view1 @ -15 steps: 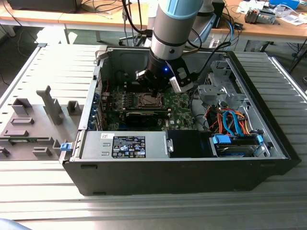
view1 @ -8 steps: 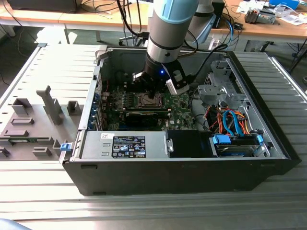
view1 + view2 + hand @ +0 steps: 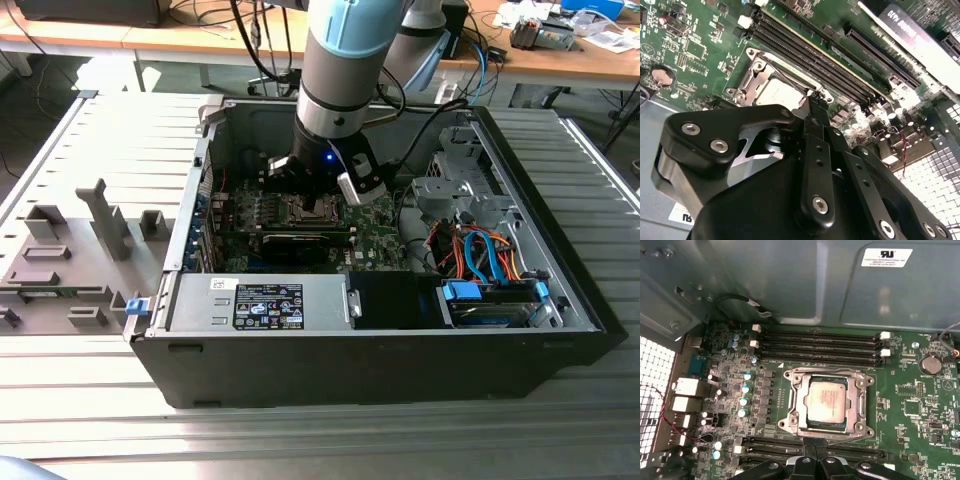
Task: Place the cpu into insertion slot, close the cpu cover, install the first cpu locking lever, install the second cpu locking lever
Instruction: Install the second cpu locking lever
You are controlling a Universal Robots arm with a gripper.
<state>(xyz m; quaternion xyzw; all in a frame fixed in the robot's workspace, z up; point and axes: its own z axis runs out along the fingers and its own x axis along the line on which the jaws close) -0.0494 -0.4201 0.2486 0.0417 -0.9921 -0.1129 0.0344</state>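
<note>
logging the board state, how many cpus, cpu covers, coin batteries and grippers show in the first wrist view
cpu: 1
cpu cover: 1
coin battery: 1
gripper: 1
total: 4

Daylight is soft and even over the case [image 3: 380,340] in the exterior view, though its inside sits in shade under my arm [image 3: 345,70]. A small blue light [image 3: 330,156] glows at my wrist. In the second wrist view my gripper [image 3: 812,107] looms dark and slightly soft, and glare whitens the cpu [image 3: 777,91] and the board's far corner. In the first wrist view the cpu [image 3: 826,400] shines pale, evenly lit.
</note>
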